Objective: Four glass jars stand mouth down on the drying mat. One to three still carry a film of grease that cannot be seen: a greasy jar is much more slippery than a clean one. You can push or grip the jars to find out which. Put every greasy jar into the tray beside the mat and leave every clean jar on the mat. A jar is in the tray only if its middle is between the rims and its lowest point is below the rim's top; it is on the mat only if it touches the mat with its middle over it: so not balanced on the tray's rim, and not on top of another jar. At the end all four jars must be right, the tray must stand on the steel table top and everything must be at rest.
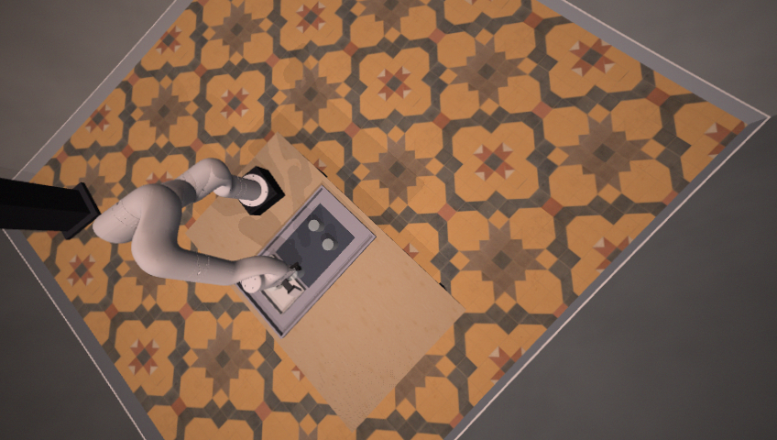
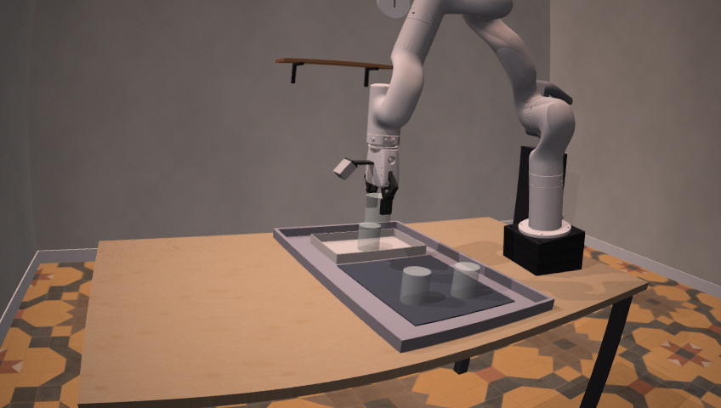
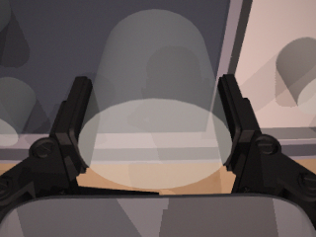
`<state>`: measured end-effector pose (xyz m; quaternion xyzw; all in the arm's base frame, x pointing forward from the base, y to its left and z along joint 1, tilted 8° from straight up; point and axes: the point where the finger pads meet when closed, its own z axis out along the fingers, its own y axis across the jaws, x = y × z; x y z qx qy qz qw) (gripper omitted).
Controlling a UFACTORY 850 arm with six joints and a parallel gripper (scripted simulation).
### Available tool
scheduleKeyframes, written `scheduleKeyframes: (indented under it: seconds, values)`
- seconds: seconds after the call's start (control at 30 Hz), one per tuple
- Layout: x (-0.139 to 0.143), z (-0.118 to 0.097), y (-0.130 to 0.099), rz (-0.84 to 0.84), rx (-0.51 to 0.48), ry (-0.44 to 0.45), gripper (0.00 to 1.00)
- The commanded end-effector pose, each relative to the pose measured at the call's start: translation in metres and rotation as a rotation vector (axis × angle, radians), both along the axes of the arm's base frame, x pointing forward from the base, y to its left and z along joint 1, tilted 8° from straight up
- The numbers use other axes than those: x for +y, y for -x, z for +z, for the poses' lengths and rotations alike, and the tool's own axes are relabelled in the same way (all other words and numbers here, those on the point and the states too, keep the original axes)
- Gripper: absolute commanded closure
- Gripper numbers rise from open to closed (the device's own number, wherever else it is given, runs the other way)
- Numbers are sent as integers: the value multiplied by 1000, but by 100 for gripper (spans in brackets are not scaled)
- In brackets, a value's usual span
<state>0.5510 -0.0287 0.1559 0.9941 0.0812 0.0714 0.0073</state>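
Observation:
My gripper (image 1: pixel 293 277) (image 2: pixel 379 206) (image 3: pixel 155 95) is shut on a clear glass jar (image 2: pixel 373 217) (image 3: pixel 155 148), held upright and raised above the table top, near the tray's side. A second jar (image 2: pixel 368 237) (image 3: pixel 297 64) stands in the pale tray (image 1: pixel 279 302) (image 2: pixel 374 255) (image 3: pixel 272 22). The dark drying mat (image 1: pixel 342 235) (image 2: pixel 374 279) (image 3: pixel 59 30) bears two more jars: one jar (image 1: pixel 313 225) (image 2: pixel 466 280) and another jar (image 1: pixel 327 244) (image 2: pixel 416 286), both upright and apart. Grease cannot be seen.
The steel table top (image 2: pixel 405 329) has a raised rim around the mat and tray. It lies on a wooden table (image 1: pixel 376 321) (image 2: pixel 202 313). The tray's low walls stand beside the mat's edge. A wall shelf (image 2: pixel 328 63) hangs in the background.

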Motion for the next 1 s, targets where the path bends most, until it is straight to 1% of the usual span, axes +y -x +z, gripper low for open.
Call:
scheduleKeyframes:
  seconds: [0.0,0.43,0.5,0.97]
  values:
    - [-7,1,-2,1,-2,-1,100]
    - [-49,3,-11,1,-2,-1,100]
    - [-49,3,-11,1,-2,-1,100]
    - [-94,4,-20,1,-2,-1,100]
